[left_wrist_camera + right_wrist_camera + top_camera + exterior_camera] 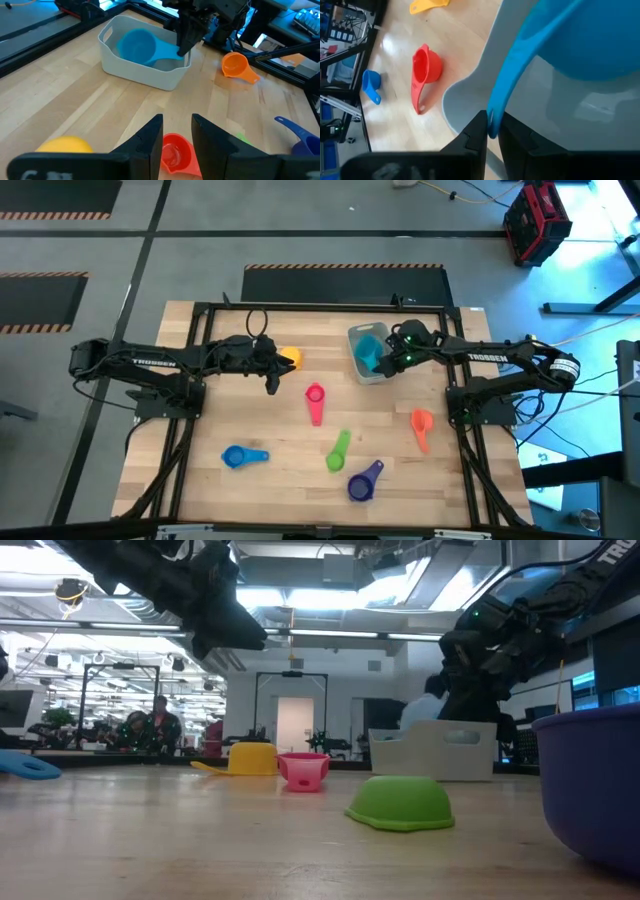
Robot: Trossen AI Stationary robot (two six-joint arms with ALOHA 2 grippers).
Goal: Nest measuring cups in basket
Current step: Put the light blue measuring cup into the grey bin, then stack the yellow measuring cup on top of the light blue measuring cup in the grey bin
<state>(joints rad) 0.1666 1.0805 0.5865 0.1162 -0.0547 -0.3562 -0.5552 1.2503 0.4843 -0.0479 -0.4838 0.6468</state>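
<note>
The grey-clear basket stands right of the table's middle, toward the far edge. The teal cup is inside it, bowl low, handle slanting up over the rim. My right gripper hangs over the basket, shut on that handle. My left gripper hovers open above the table, between the yellow cup and the red cup, touching nothing. The yellow cup lies bowl-down. My right gripper pinches the free end of the teal cup's handle between its two fingers. They come slanting down from above and from the table's right, as seen on the handle. The cup is tilted, its bowl down inside the basket; whether the bowl rests on the floor I cannot tell.
The blue cup, green cup and purple cup lie near the front edge, the green one bowl-down. The orange cup lies to the right, near the right arm's base. A black frame rims the table.
</note>
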